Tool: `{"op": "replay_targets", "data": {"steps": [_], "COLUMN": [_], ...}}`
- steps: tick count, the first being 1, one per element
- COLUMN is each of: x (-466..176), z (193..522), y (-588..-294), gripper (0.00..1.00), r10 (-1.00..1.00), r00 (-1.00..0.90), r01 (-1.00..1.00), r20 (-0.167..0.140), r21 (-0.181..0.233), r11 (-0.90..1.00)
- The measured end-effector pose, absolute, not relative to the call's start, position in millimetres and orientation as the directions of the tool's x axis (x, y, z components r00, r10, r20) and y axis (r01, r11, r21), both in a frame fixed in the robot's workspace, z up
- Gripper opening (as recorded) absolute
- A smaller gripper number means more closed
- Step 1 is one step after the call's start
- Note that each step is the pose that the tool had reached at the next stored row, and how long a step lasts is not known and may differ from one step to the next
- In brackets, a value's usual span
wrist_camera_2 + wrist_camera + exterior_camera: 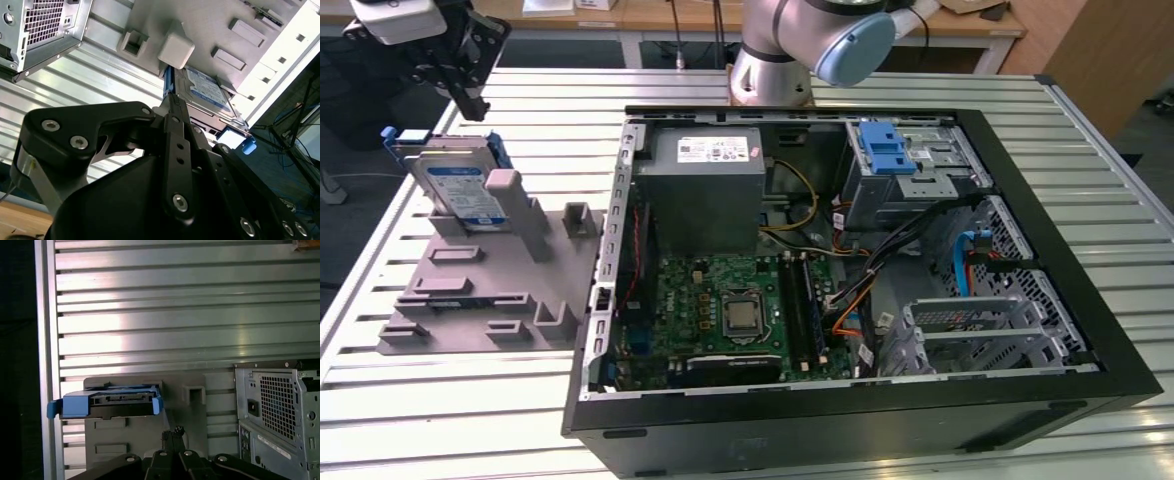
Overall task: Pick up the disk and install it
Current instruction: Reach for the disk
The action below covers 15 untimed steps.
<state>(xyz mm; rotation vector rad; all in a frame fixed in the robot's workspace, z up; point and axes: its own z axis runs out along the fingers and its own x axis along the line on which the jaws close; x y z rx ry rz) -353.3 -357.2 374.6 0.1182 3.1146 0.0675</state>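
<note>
The disk [460, 190] stands on edge in a grey plastic holder [480, 290] on the slatted table, at the exterior view's left. It is silver with a white-and-blue label and a blue bracket. My gripper [467, 103] hangs above the disk's upper edge, apart from it, with its fingers together and nothing between them. In the first wrist view the gripper [172, 431] points at the disk's [112, 402] connector edge. In the second wrist view the gripper [170, 100] is close to the disk's [207, 92] blue frame.
An open black computer case [1067, 240] lies to the exterior view's right of the holder. Inside are a grey power supply box [707, 165], a motherboard [734, 310] and a silver drive cage with a blue latch [887, 150]. The arm's base [774, 60] stands behind the case.
</note>
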Motion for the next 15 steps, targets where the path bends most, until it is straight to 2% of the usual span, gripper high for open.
{"op": "replay_targets", "data": {"steps": [15], "x": [-367.8], "z": [373.9], "y": [-355.1], "gripper": [0.11], "r10": [0.076], "r00": [-0.997], "r01": [0.075], "r20": [-0.022], "r21": [0.044], "r11": [0.996]}}
